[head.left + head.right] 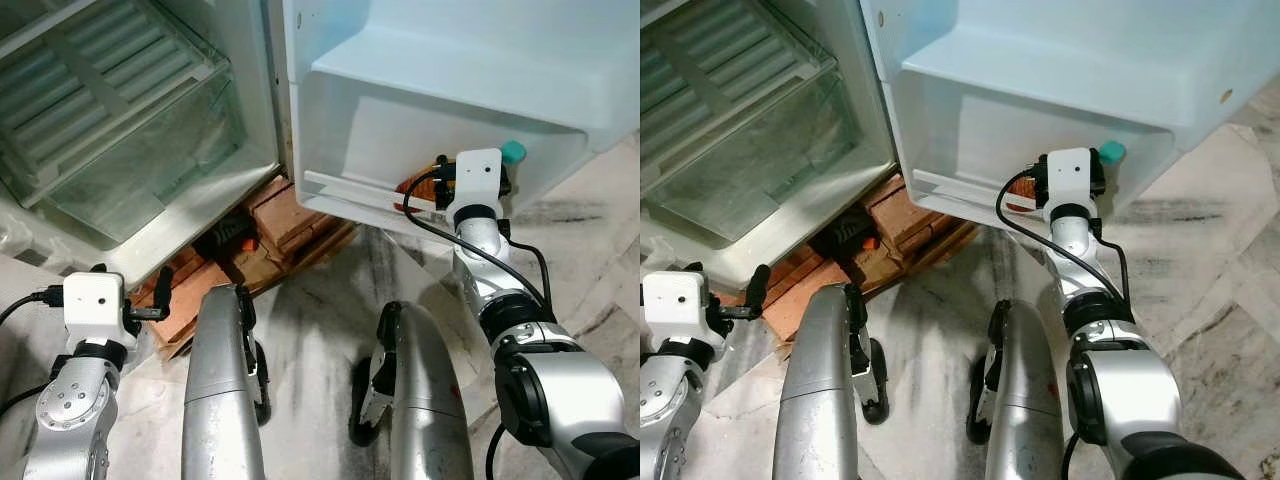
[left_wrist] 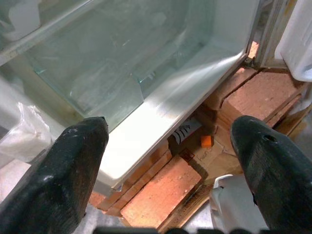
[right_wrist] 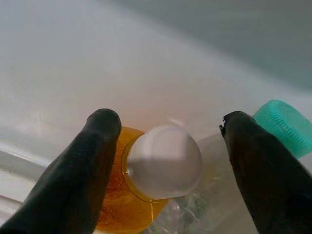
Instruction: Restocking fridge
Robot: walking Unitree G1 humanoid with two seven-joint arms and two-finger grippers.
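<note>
Bottle (image 3: 146, 195) of orange liquid (white cap) sits between the right gripper's (image 3: 168, 165) spread fingers in the door shelf (image 1: 420, 150), beside a green-capped bottle (image 3: 280, 124). Left gripper (image 2: 173, 161) hangs released above bricks (image 2: 163, 192).

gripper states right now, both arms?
Left gripper: open, holding nothing, low in front of the fridge's glass drawer.
Right gripper: open, fingers either side of the white-capped orange bottle at the door shelf.

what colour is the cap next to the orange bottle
Teal green cap, clearest in the right wrist view, beside the orange bottle.
</note>
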